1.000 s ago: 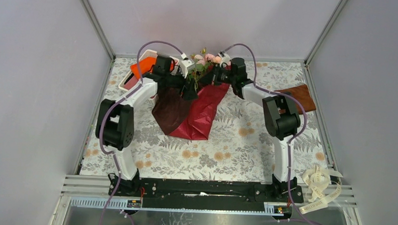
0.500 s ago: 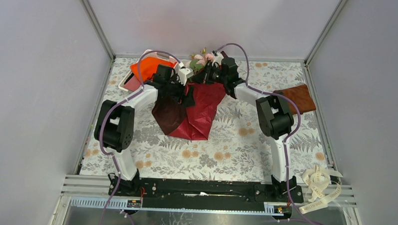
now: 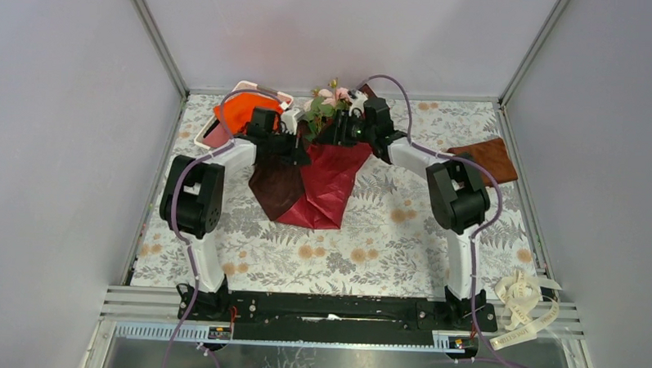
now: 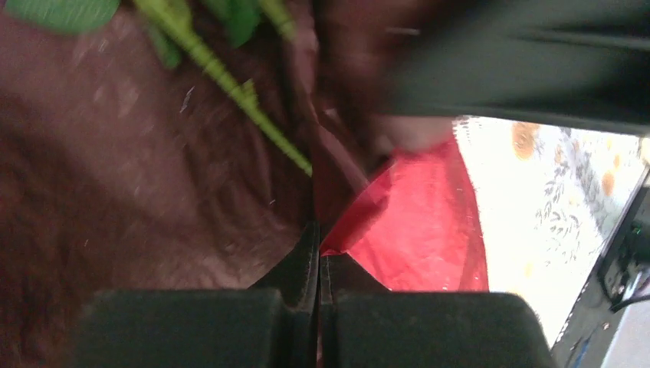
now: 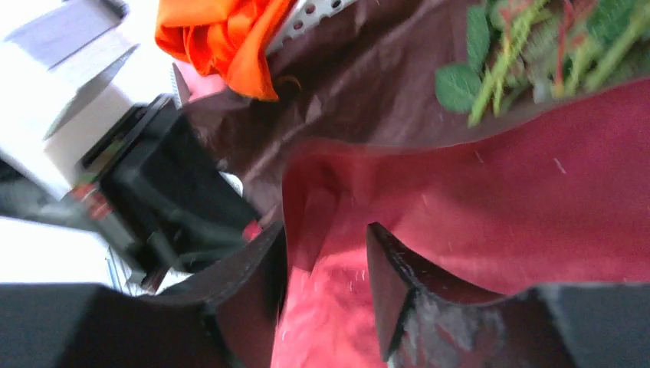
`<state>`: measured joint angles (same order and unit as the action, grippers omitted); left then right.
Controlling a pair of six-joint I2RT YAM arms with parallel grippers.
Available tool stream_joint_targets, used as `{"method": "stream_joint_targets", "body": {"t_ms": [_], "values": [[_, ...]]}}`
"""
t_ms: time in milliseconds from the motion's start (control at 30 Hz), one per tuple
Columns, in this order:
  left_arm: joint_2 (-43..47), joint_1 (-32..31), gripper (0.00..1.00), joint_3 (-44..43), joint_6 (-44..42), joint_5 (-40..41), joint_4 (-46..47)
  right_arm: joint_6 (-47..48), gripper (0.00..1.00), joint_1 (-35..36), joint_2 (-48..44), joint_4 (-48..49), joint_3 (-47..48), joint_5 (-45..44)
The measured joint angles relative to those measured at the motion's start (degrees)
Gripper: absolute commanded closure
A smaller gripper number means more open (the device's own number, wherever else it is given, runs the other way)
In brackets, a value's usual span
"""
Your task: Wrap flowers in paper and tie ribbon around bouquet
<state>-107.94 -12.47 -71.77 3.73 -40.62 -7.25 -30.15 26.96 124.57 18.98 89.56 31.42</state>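
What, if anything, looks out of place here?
The long cream-white ribbon lies in a loose tangle on the metal rail by the right arm's base, off the floral tablecloth. That looks odd: it is far from the dark red crinkly paper and pale pink roses at the far edge.

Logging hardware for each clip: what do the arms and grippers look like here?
The left arm and right arm have white links, bulky black joint housings and purple cables looping alongside. The left gripper and right gripper are black, two-fingered, with tapered tips.
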Motion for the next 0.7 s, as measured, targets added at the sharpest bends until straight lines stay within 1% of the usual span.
{"method": "stream_joint_targets", "body": {"t_ms": [100,167,233,300,367,467,533,600,667,700], "values": [[-2.38,2.25,1.0,1.49,3.96,0.87,0.52,3.67,0.47,0.24,-6.69,-4.52,-6.1,-2.75],[-3.5,3.21,1.0,3.15,6.36,1.25,1.36,5.44,0.54,0.96,-12.68,-5.6,-12.04,-5.22],[-4.07,3.63,1.0,5.11,8.5,1.84,2.23,7.1,0.65,2.95,-18.36,-6.19,-18.1,-7.23],[-4.07,3.63,1.0,6.78,9.88,2.62,3.41,8.09,0.72,6.54,-21.44,-5.95,-23.12,-8.13],[-4.07,3.61,1.0,7.65,10.91,3.58,4.48,8.44,0.77,10.03,-21.75,-5.33,-27.04,-8.24],[-4.07,3.69,1.0,7.96,11.98,4.26,5.73,7.82,0.79,14.21,-20.17,-4.48,-34.25,-7.91],[-4.07,3.87,1.0,7.96,12.52,4.46,6.38,6.88,0.81,14.53,-18.34,-4.46,-37.05,-8.0],[-4.07,3.85,1.0,8.26,12.72,4.83,6.78,6.14,0.81,14.14,-18.1,-3.26,-37.73,-8.41],[-4.07,3.89,1.0,8.72,12.87,5.16,7.32,6.08,0.78,14.01,-19.02,-3.28,-38.56,-10.19],[-4.07,3.87,1.0,9.07,12.9,5.27,7.54,6.1,0.76,13.97,-19.85,-3.54,-39.21,-11.26]]}}
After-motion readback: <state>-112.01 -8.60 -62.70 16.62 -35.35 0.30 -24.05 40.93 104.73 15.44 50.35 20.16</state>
